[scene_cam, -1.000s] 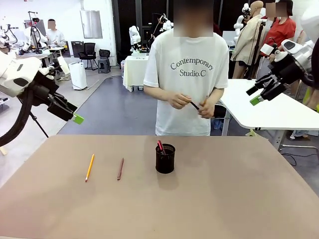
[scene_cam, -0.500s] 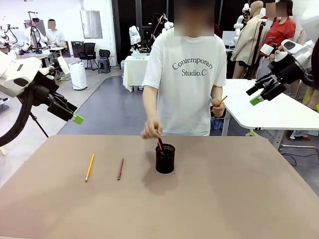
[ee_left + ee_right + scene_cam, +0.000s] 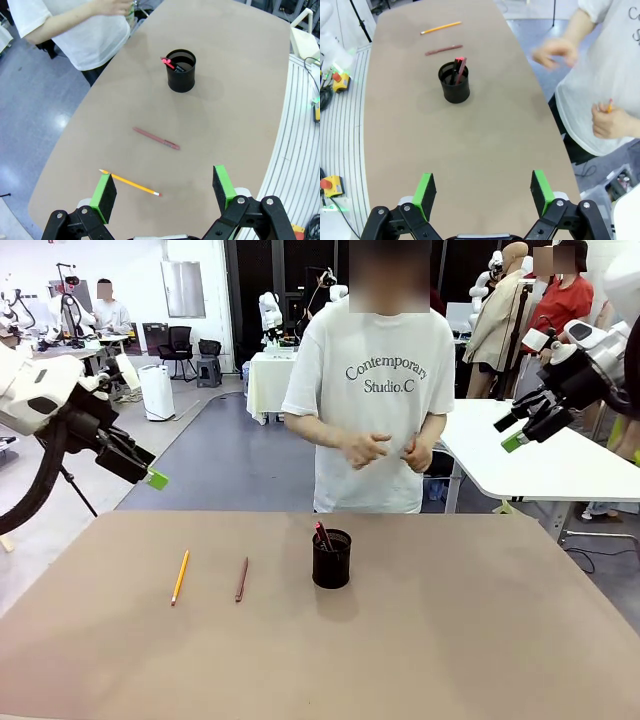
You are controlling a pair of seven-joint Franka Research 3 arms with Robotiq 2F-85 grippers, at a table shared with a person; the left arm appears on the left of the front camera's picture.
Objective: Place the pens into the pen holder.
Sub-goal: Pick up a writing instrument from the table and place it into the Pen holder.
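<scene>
The black mesh pen holder (image 3: 331, 558) (image 3: 180, 70) (image 3: 454, 82) stands upright near the table's middle. A pinkish-red pen (image 3: 322, 533) (image 3: 168, 62) (image 3: 459, 65) leans inside it. To its left, a reddish-brown pen (image 3: 241, 579) (image 3: 156, 138) (image 3: 443, 49) and a yellow pen (image 3: 180, 576) (image 3: 130, 182) (image 3: 441, 27) lie flat on the table. My left gripper (image 3: 148, 468) (image 3: 164, 187) hangs open, high above the table's left edge. Well off to the right, my right gripper (image 3: 508, 432) (image 3: 482, 192) is open too. Both hold nothing.
A person in a white T-shirt stands at the far edge with both hands (image 3: 365, 448) at chest height, off the table. One hand (image 3: 610, 120) holds a small orange thing. The brown table (image 3: 450, 640) is bare to the right and in front of the holder.
The person's hand, which reached down to the pen holder half a second ago, has drawn back to the chest. The pinkish-red pen stays in the holder. Neither arm has moved.
</scene>
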